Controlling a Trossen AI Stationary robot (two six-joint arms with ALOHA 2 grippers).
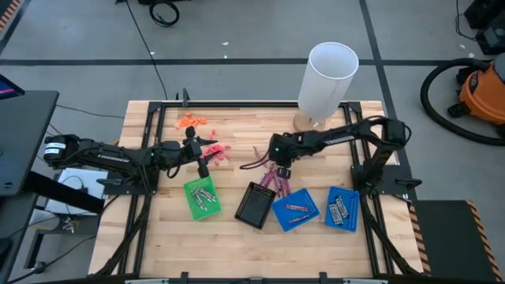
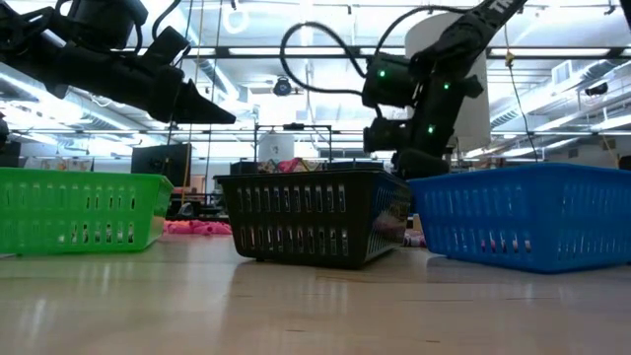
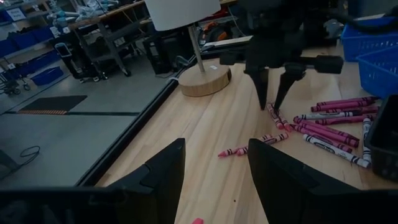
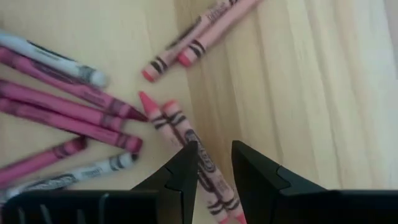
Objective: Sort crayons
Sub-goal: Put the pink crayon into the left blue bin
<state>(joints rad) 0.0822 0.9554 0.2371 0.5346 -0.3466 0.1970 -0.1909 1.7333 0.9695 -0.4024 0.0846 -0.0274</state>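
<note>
Pink and grey paper-wrapped crayons (image 4: 93,118) lie loose — right gripper (image 4: 214,163) jaws parted, empty, over one.

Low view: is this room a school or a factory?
Probably a robot lab or workshop. Behind the baskets there are shelves of gear and strip lights on an open ceiling, and an orange shop vacuum sits on the grey floor beside the table.

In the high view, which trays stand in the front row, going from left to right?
Green tray → black tray → blue tray → second blue tray.
</note>
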